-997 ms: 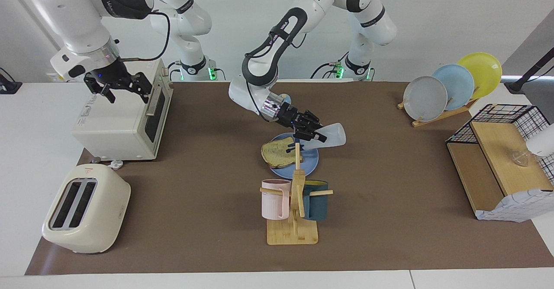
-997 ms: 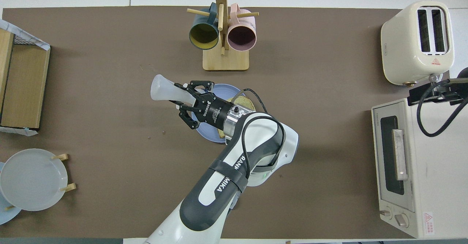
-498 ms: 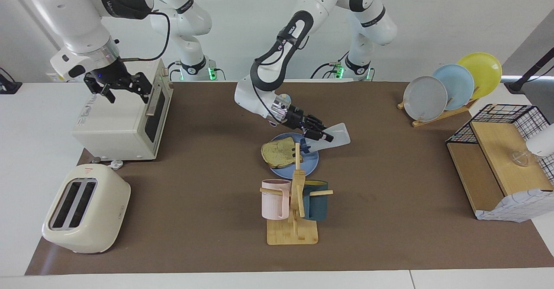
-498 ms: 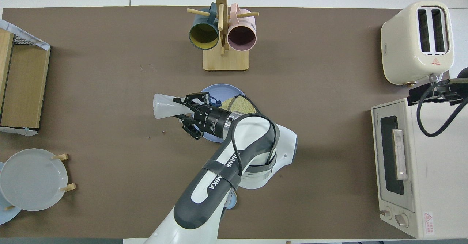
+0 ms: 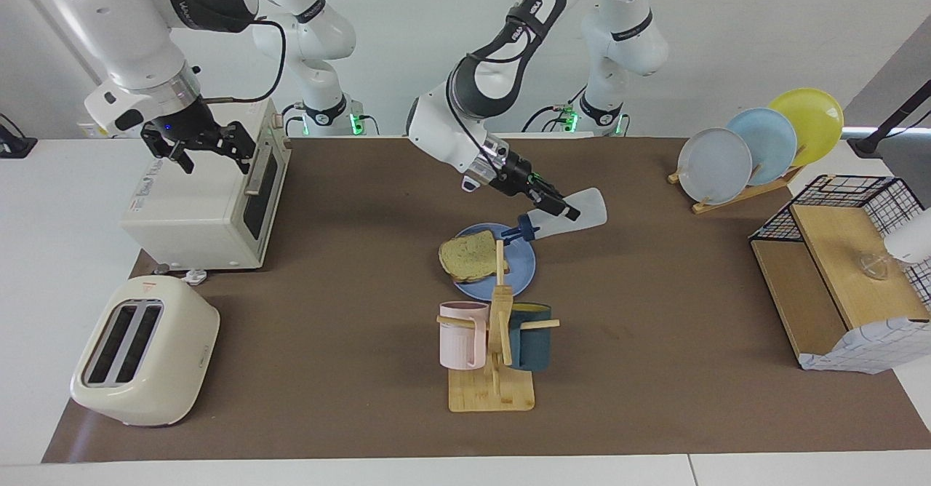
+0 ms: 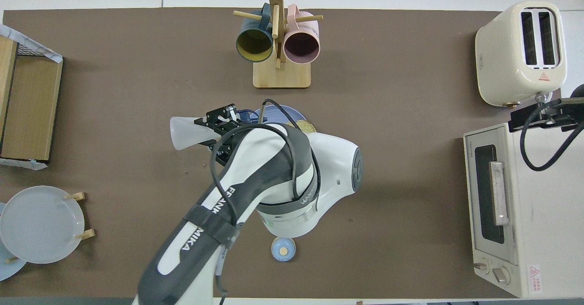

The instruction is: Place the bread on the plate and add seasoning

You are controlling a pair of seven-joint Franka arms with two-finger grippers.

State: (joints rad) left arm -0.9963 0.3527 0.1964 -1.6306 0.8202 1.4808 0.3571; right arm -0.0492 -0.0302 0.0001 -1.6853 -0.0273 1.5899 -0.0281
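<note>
Bread lies on the blue plate mid-table, seasoning bottle tipped cap-down over the plate's edge, clamped in the left gripper, w/ right gripper waiting open above the toaster oven.

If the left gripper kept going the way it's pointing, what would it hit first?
Probably bare brown table mat toward the left arm's end. The left gripper, shut on the seasoning, slants down away from the plate; depth is uncertain.

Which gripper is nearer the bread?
Left. The left gripper holds the seasoning tilted over the plate rim, beside the bread. The right gripper hangs over the toaster oven.
</note>
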